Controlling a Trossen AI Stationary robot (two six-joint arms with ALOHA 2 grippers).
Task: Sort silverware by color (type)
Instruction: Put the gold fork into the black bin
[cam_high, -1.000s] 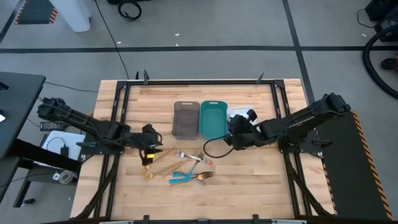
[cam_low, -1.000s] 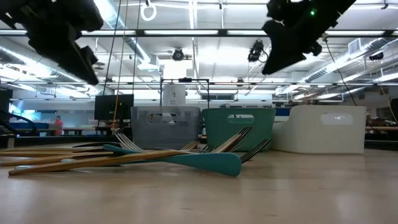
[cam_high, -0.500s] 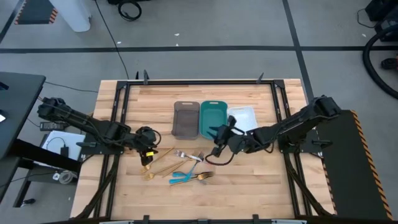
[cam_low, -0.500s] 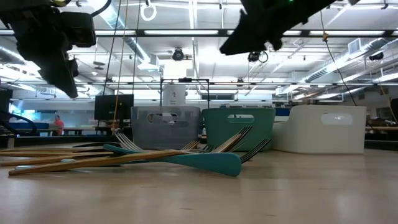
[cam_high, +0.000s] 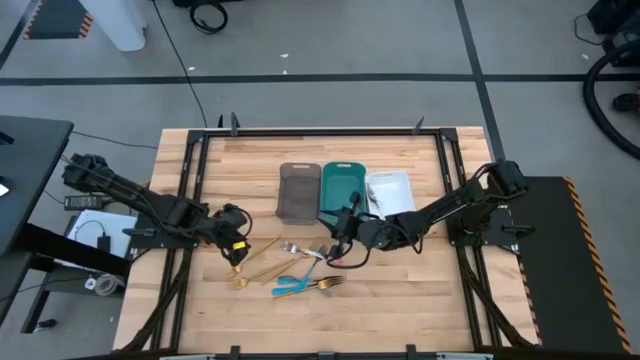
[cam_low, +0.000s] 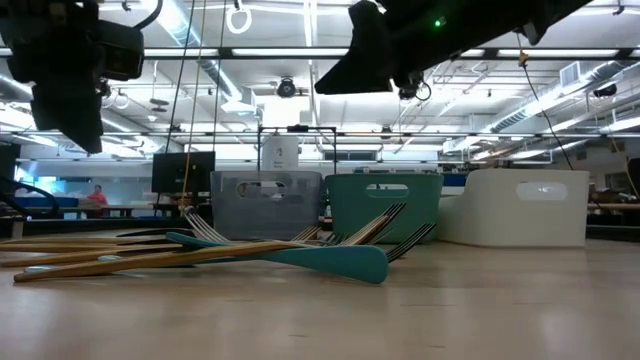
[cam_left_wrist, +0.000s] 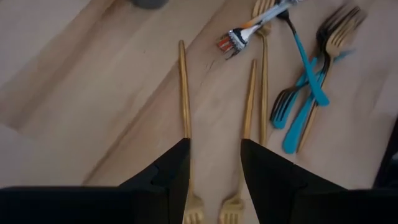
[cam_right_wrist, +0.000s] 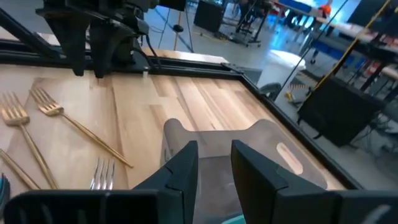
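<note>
**Silverware sort: both grippers empty above the pile**

While nothing was gripped, the silverware (cam_high: 290, 270) was recorded in the high view heaped on the table (cam_high: 420, 300), between left gripper (cam_high: 237, 250) and right gripper (cam_high: 338, 232). In the left wrist view, parted fingers (cam_left_wrist: 168, 180) were seen over two gold forks (cam_left_wrist: 249, 112); both might be pinched together. In the right wrist view, parted empty fingers (cam_right_wrist: 180, 174) faced the grey-brown tray (cam_right_wrist: 249, 149).
</note>
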